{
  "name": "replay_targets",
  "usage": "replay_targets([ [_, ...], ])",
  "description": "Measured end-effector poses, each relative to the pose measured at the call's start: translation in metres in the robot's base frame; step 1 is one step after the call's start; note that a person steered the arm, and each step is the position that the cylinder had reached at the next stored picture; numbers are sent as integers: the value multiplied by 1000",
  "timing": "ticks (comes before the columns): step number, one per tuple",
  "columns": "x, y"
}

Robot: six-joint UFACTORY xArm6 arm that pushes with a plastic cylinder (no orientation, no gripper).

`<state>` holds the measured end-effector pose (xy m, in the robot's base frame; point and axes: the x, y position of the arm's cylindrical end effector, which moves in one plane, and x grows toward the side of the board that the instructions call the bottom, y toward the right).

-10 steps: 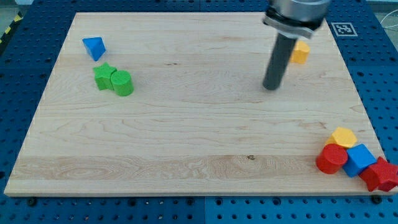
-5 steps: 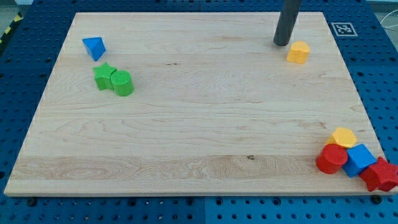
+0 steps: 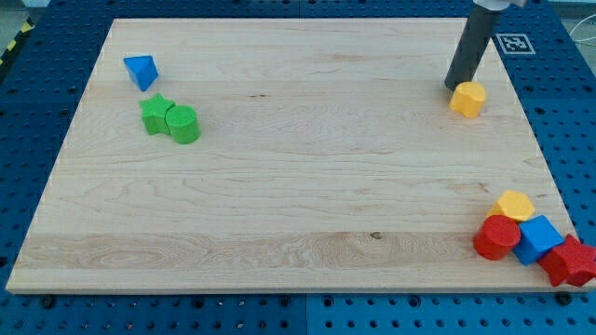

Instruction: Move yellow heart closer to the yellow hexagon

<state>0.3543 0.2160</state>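
The yellow heart [image 3: 467, 98] lies near the view's upper right on the wooden board [image 3: 298, 186]. My tip [image 3: 455, 87] touches the heart's upper left side, the dark rod rising to the view's top. The yellow hexagon [image 3: 514, 205] sits at the lower right, well below the heart, against a cluster of red and blue blocks.
A red cylinder [image 3: 495, 239], a blue cube [image 3: 539, 237] and a red block [image 3: 568, 261] crowd the hexagon at the board's lower right edge. A blue triangle [image 3: 141, 71], a green star [image 3: 155, 113] and a green cylinder [image 3: 183, 124] lie at the upper left.
My tip moved up past the heart, then came right and down onto its upper left side. The heart has slid right and down a little.
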Motion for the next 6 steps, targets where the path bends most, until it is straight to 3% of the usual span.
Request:
replay_targets([
  [2, 46, 28],
  [4, 60, 43],
  [6, 64, 15],
])
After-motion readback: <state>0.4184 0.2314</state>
